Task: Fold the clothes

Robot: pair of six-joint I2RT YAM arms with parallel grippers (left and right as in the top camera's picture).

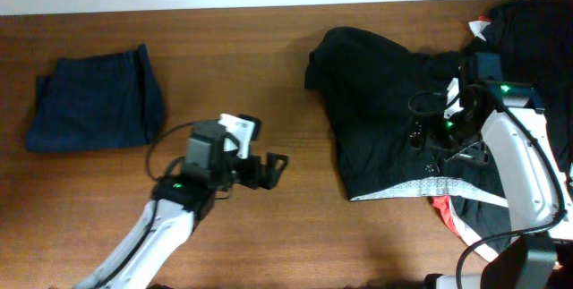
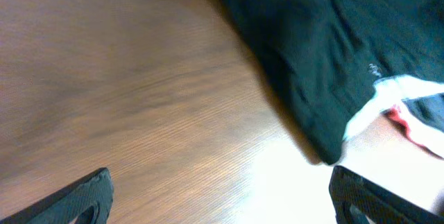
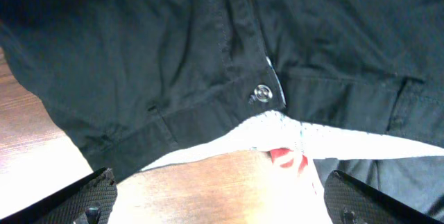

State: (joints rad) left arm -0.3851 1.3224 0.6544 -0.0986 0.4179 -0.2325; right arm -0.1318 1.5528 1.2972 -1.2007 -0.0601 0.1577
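Black garment [image 3: 208, 50] lies directly beneath the spread, empty right tool [image 3: 222, 200]. Left tool [image 2: 222, 200], spread too, hangs well off leftward.

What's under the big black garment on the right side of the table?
A white strip and a red bit peek out from under the black garment at its lower edge. Whatever else lies beneath is covered.

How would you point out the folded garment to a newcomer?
Take the wooden table and go to its far left end. The navy garment lies there alone, folded into a flat squarish bundle. The other clothes are black and crumpled in a heap at the right.
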